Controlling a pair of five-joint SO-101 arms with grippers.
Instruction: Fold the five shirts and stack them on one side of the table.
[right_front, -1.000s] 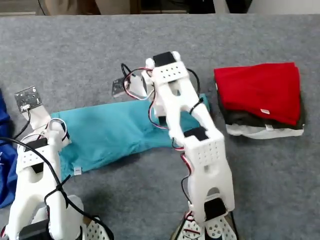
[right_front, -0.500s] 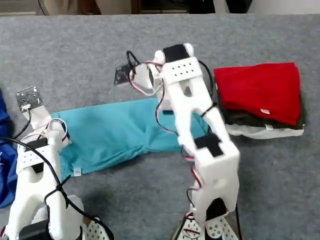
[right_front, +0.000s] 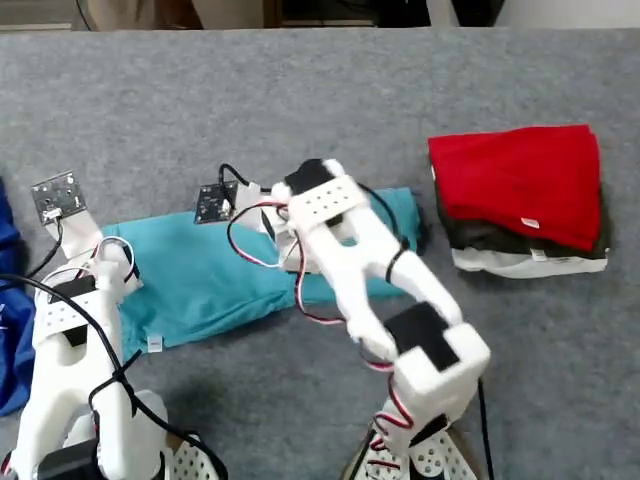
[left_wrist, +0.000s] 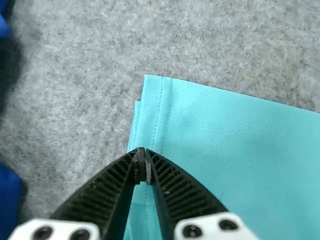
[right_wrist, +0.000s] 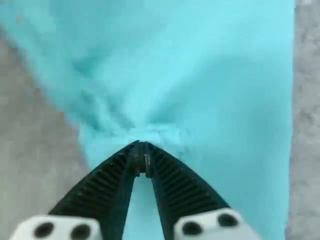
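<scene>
Teal shirt (right_front: 220, 270) lies mid-worktop (right_front: 150, 100) as a long strip. My left fingers (left_wrist: 141, 165) are clamped on its hem edge, my right fingers (right_wrist: 141, 157) shut and empty over the cloth. Three look done in the stack (right_front: 520, 190); this one and the blue shirt (right_front: 10, 300) are left, I reckon.

robotics lab, grey felt table (right_front: 160, 110)

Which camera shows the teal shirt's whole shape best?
The high view: the teal shirt lies stretched between both arms, partly hidden by the right arm. The left wrist view shows one hemmed corner at the left gripper; the right wrist view shows fabric creased under the right gripper.
</scene>
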